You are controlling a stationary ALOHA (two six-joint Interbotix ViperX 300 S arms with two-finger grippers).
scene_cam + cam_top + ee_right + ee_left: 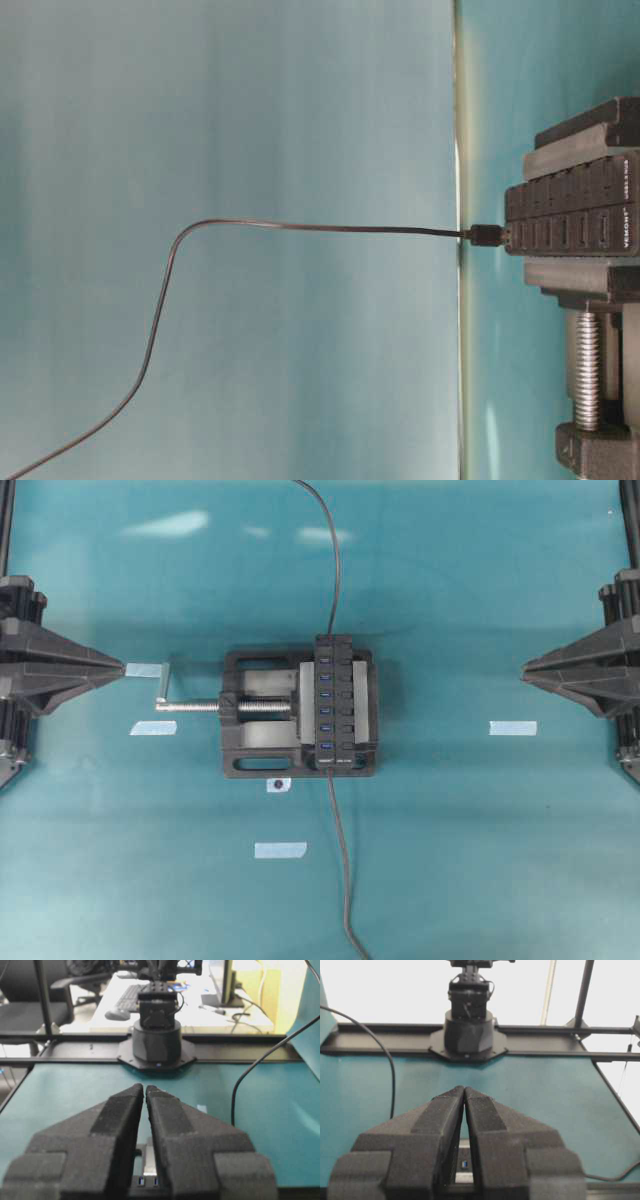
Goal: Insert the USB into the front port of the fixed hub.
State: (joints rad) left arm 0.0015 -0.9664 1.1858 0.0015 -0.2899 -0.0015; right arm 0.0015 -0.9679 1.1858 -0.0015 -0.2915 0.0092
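closed left fingers (pixel 464 1091); usb (pixel 487 235) in fixed hub (pixel 334 702).

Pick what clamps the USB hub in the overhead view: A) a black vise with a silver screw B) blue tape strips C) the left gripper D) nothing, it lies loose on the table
A: the USB hub sits between the jaws of the black vise, whose silver screw runs out to the left; both arms are parked at the table edges.
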